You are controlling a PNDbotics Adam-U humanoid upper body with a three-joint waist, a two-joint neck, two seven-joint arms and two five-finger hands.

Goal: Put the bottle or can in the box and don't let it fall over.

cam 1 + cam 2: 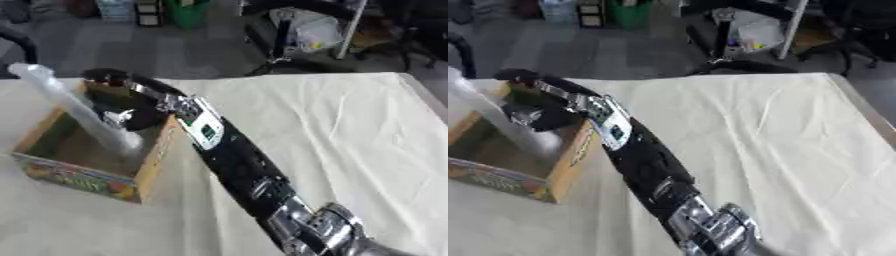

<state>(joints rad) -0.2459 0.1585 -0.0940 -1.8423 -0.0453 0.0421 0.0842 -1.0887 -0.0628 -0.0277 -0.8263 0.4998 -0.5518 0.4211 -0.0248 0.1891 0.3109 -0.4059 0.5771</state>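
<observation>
Bottle [74, 107], a clear pale plastic one, leans steeply inside the open wooden box with the colourful printed front [83, 180]: its neck is down near the box floor, its base sticks out above the box's far-left corner. I have the right hand [118, 119], black with silver parts, reaching over the right wall of the box, down beside the bottle's lower half. It looks open beside the bottle, but the blur keeps me from telling how far the fingers are curled. The box stands on the left part of the desk covered in white cloth [332, 130]. The left hand shows nowhere. I judge the task mostly done: the bottle is in the box, but tilted, and the right hand has yet to move away.
</observation>
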